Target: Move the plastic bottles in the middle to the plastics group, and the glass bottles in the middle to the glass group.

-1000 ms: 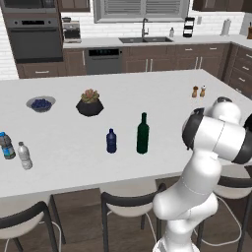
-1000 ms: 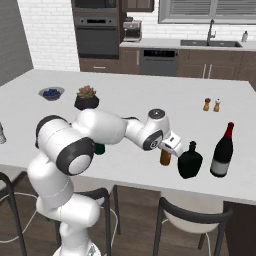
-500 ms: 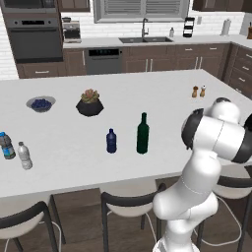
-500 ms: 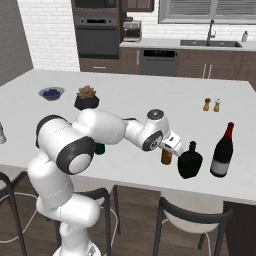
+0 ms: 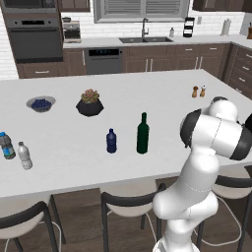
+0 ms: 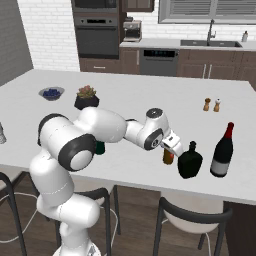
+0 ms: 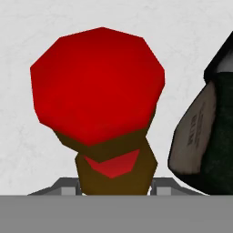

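My gripper (image 6: 169,149) is shut on the amber-brown bottle (image 6: 168,158) just below its neck, holding it upright at the counter's near edge, close beside the squat black bottle (image 6: 190,161). A tall dark bottle with a red neck (image 6: 222,151) stands to the right of that. In the hand view the amber bottle's brown body sits between my fingertips (image 7: 68,187), with the squat black bottle (image 7: 207,132) at the right. The tall green bottle (image 5: 142,134) and the small dark blue bottle (image 5: 111,141) stand mid-counter. Two clear plastic bottles (image 5: 7,146) (image 5: 24,156) stand at the far left.
A bowl of blueberries (image 5: 41,103) and a potted plant (image 5: 89,102) sit toward the back left of the white counter (image 5: 69,162). Salt and pepper shakers (image 5: 198,91) stand at the back right. Bar stools (image 5: 133,202) line the near edge.
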Tool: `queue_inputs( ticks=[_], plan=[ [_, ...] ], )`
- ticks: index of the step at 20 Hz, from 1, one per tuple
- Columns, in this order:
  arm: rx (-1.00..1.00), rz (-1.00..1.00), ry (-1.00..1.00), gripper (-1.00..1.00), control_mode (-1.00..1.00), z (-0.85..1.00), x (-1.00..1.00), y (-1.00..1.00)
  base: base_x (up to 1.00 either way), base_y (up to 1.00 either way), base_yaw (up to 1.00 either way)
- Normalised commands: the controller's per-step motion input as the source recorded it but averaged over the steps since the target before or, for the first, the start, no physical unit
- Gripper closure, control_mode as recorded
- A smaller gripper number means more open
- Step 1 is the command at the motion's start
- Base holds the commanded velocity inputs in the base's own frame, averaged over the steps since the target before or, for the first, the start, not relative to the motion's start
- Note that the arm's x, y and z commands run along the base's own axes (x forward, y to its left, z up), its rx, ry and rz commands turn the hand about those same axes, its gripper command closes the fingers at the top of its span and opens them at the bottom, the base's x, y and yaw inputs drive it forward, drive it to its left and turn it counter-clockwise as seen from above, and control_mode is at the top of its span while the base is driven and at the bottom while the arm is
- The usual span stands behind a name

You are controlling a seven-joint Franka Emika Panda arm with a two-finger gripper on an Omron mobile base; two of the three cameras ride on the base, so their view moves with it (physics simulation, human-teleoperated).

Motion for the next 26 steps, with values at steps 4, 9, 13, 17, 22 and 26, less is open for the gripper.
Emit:
queue_inputs(
  ticks=[4, 9, 13, 17, 22, 26],
  plan=[
    [0.00, -0.12, 0.00, 1.00, -1.00, 0.00, 0.00, -0.03, 0.00, 0.00, 0.00],
    [0.00, -0.04, -0.05, 1.00, -1.00, -0.05, 0.00, 0.00, 0.00, 0.00, 0.00],
    [0.00, -0.03, -0.07, 1.00, -1.00, -0.37, 0.00, 0.00, 0.00, 0.00, 0.00],
    [0.00, -0.02, -0.05, 1.00, -1.00, -0.37, 0.00, 0.00, 0.00, 0.00, 0.00],
    [0.00, 0.00, -0.03, 1.00, -1.00, -0.16, 0.00, 0.00, 0.00, 0.00, 0.00],
    [0.00, 0.00, -0.02, 1.00, -1.00, 0.02, 0.00, 0.00, 0.00, 0.00, 0.00]
  ],
)
